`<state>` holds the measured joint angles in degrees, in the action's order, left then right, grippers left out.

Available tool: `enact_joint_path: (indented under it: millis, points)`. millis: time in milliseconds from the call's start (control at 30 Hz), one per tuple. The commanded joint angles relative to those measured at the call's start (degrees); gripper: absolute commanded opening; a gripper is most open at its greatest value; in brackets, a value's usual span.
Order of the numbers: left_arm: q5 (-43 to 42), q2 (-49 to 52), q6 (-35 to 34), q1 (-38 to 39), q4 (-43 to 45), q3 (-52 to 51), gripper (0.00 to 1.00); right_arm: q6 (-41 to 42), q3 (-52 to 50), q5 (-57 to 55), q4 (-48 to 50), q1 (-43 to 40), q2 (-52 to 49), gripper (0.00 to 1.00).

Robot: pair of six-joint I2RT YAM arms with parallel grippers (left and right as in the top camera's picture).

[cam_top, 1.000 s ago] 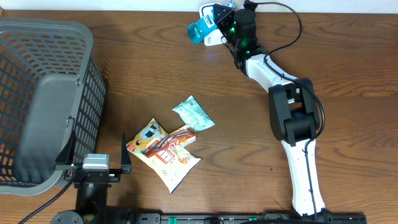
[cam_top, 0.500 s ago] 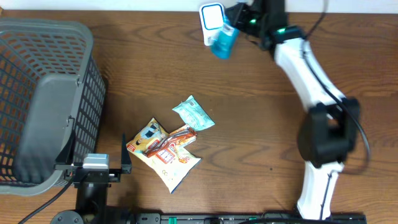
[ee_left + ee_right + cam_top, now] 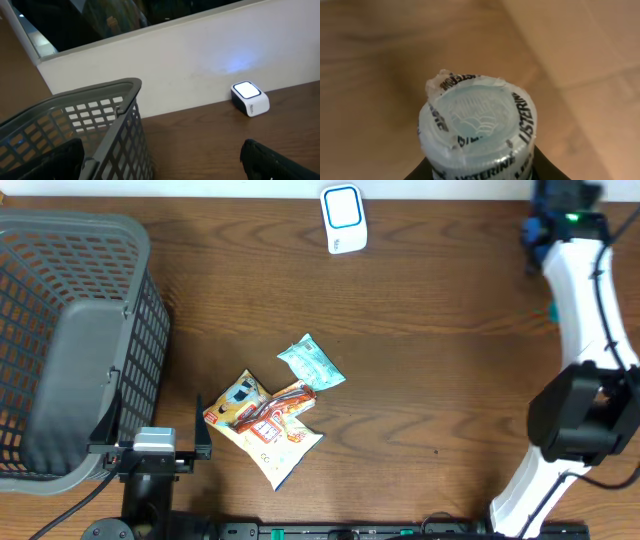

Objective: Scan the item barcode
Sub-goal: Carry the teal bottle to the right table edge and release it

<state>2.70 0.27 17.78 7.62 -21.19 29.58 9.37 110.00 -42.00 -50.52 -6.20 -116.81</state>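
Recorder: Bottle, where?

Spotter: In the right claw (image 3: 548, 216), upper right corner of the overhead view, mostly hidden under the white arm. The right wrist view looks straight at the bottle (image 3: 477, 125): pale blue-green cap, torn seal band printed LISTERINE, lower centre of frame.

Recorder: Claw state?

Spotter: Clamped on the bottle. Dark fingers (image 3: 431, 172) show at the bottom edge on either side of the cap. Background is blurred wood and a paler surface; whether the bottle touches anything below, cannot tell.

Recorder: Scanner?

Spotter: White box with a blue-edged window, top centre of the overhead view (image 3: 343, 218), against the back edge of the table (image 3: 440, 370). Well apart from the bottle, which is off to its right.

Recorder: Other arm?

Spotter: Left claw (image 3: 155, 435) at lower left, jaws spread wide with nothing between them, just beside the grey mesh basket (image 3: 70, 235).

Recorder: Anything else?

Spotter: Snack packets (image 3: 262, 425) heaped lower centre, overlapping; one green packet (image 3: 312, 365) lies just above them.
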Motion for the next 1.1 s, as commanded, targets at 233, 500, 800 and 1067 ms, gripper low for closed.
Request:
enact_joint_path:
  millis: [233, 500, 800, 1067]
  points:
    - [-0.52, -0.04, -0.94, 0.22, -0.85, 0.31, 1.00, -5.79, 0.02, -6.86, -1.60, -15.89, -11.17, 0.05]
    - [-0.52, -0.04, -0.94, 0.22, -1.11, 0.31, 1.00, -5.79, 0.02, 5.55, -1.49, -22.99, -16.00, 0.33]
    - [-0.52, -0.04, -0.94, 0.22, -1.27, 0.31, 1.00, -5.81, 0.04, 6.40, -2.25, -26.86, -15.91, 0.99]
    - [-0.55, -0.04, -0.96, 0.22, -1.03, 0.31, 1.00, -5.81, 0.07, 14.82, -4.57, -23.43, -9.55, 0.01]
